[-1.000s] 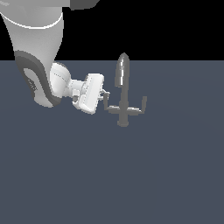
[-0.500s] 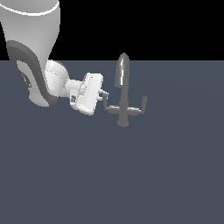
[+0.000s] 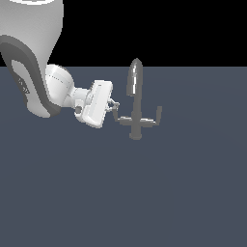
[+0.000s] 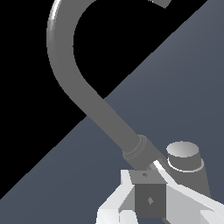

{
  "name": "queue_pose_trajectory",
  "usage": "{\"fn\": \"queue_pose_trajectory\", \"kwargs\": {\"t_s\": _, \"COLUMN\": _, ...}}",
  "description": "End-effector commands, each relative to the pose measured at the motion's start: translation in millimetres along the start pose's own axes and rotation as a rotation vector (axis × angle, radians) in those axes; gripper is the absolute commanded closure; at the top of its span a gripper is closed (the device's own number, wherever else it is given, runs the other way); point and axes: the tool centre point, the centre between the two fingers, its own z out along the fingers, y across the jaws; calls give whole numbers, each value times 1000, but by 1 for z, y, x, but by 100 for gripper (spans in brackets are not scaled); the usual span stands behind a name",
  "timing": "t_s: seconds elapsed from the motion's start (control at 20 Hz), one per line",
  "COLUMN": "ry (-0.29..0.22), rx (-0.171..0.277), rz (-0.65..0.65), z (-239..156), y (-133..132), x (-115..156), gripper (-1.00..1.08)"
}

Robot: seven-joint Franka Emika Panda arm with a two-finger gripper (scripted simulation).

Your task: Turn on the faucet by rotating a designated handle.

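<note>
Exterior view first: the white arm (image 3: 41, 77) reaches in from the exterior view's left, low over the dark grey counter (image 3: 144, 193). Its tool (image 3: 116, 110) is pointed toward the exterior view's right, right up against the faucet (image 3: 135, 101). The faucet stands upright near the middle of the counter, tall tapered spout (image 3: 135, 79) on top, short round stem at the base, thin crossbar across it. The handle (image 3: 117, 114), the prong on the crossbar's end toward the exterior view's left, sits right at the tool's tips, and they look to be touching it. The twin prong (image 3: 158, 114) at the other end stands clear, well apart from the tool. From here the fingers are too small to say whether they are spread or pinched.

Over to the wrist view: the spout (image 4: 78, 87) sweeps across as a long curved grey tube, joined through a ringed collar. A round grey stub (image 4: 185, 159) sits just beside it. And the square grey block is the tool's own fingertips, shut together with nothing between them. The tool is shut and at the handle, not gripping it.
</note>
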Motion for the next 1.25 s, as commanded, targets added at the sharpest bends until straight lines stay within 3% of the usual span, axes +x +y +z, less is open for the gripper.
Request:
{"fn": "queue_pose_trajectory", "kwargs": {"t_s": 0.0, "ry": 3, "rx": 0, "rz": -4, "z": 0, "y": 8, "x": 3, "gripper": 108}}
{"fn": "queue_pose_trajectory", "kwargs": {"t_s": 0.65, "ry": 5, "rx": -1, "rz": -1, "z": -2, "y": 43, "x": 22, "gripper": 108}}
{"fn": "queue_pose_trajectory", "kwargs": {"t_s": 0.75, "ry": -5, "rx": -1, "rz": 21, "z": -3, "y": 29, "x": 21, "gripper": 108}}
{"fn": "queue_pose_trajectory", "kwargs": {"t_s": 1.2, "ry": 5, "rx": -2, "rz": 1, "z": 4, "y": 88, "x": 2, "gripper": 108}}
